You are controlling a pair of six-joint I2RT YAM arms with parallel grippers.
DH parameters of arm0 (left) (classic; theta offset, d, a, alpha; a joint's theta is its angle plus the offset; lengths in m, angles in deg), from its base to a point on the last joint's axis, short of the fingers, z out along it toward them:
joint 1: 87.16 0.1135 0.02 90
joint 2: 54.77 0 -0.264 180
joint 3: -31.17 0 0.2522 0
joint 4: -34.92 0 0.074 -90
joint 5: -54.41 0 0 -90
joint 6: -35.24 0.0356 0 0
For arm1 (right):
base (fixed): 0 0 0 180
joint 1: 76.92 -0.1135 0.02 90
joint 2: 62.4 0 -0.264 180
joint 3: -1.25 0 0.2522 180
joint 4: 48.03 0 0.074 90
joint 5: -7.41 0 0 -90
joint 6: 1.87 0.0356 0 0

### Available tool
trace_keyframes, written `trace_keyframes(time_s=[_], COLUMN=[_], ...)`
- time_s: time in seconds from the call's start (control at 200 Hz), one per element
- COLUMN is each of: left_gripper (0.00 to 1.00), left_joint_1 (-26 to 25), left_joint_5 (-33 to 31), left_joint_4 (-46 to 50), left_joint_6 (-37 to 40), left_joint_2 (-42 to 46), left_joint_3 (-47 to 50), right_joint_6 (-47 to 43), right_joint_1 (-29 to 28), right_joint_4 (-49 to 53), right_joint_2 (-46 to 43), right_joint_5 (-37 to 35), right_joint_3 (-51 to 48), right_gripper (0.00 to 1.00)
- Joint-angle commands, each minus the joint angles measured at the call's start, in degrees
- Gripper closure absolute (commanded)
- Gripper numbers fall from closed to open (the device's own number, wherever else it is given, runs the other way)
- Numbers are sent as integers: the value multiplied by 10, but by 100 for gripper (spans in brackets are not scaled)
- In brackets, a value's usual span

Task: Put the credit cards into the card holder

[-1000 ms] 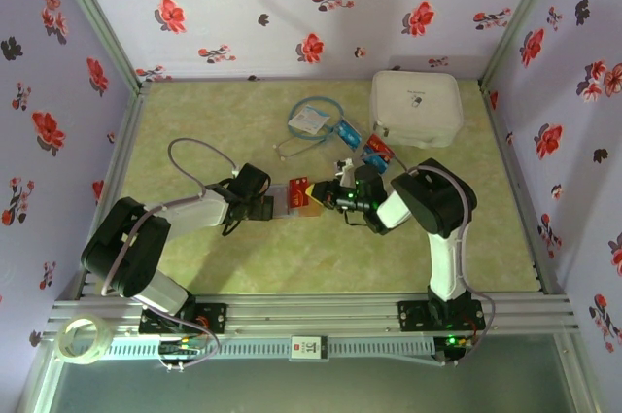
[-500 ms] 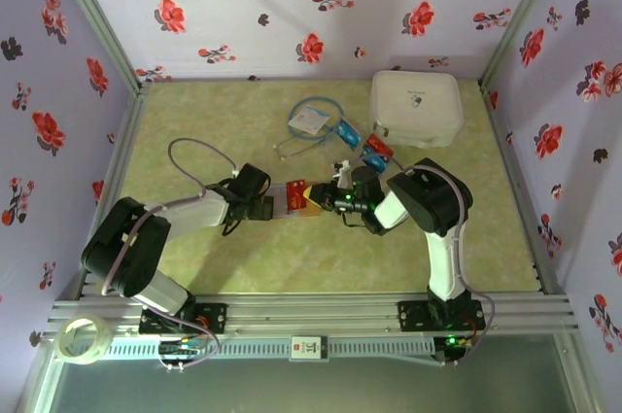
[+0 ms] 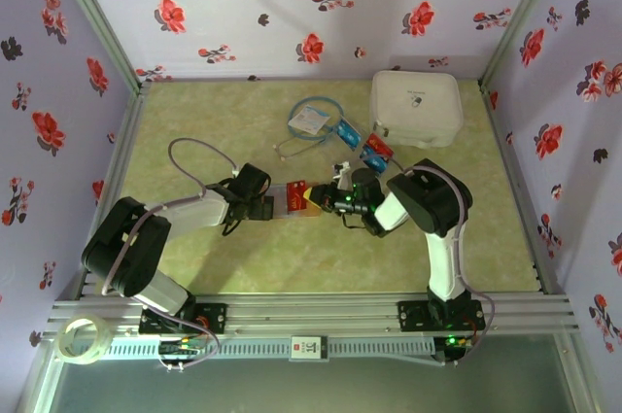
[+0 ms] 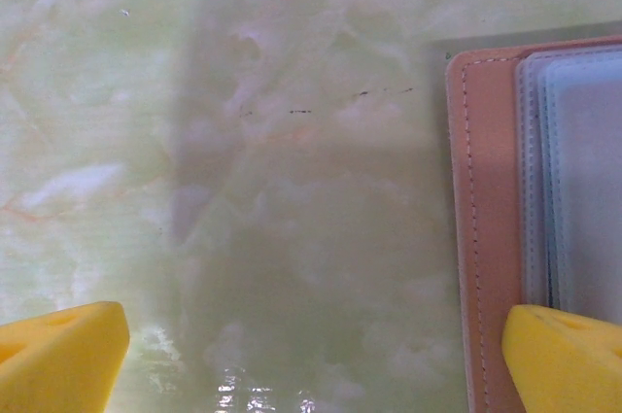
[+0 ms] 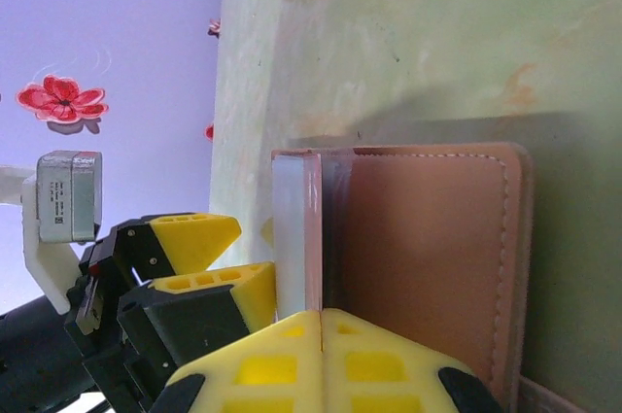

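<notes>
The right gripper (image 5: 321, 321) is clamped fully together, and a thin reddish edge runs straight into the seam between its fingers (likely a card seen edge-on, though I cannot be sure). Just past it the card holder (image 5: 428, 258) lies open on the table (image 3: 214, 131), its greyish sleeves (image 5: 292, 228) lying flat. Opposite, the left gripper (image 4: 313, 355) hangs spread wide, one fingertip over the holder's edge, gripping nothing. With the holder unpinned, a push could slide it or buckle a sleeve. Other credit cards (image 3: 377, 149) lie near the white case (image 3: 416, 107).
</notes>
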Motion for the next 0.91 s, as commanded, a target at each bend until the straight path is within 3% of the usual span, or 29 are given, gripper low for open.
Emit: trace_keyframes(time_s=[0.0, 0.9], left_gripper=[0, 0], left_joint_1=[4, 4], left_joint_5=[-2, 0], left_joint_4=[12, 6], left_joint_6=[5, 4], left_joint_2=[-20, -26], left_joint_3=[-3, -1], right_joint_6=[-19, -30], right_joint_1=[-4, -16], right_joint_4=[32, 78], right_joint_2=[-11, -7], right_joint_5=[-18, -19], right_joint_3=[-15, 8], right_gripper=[100, 100])
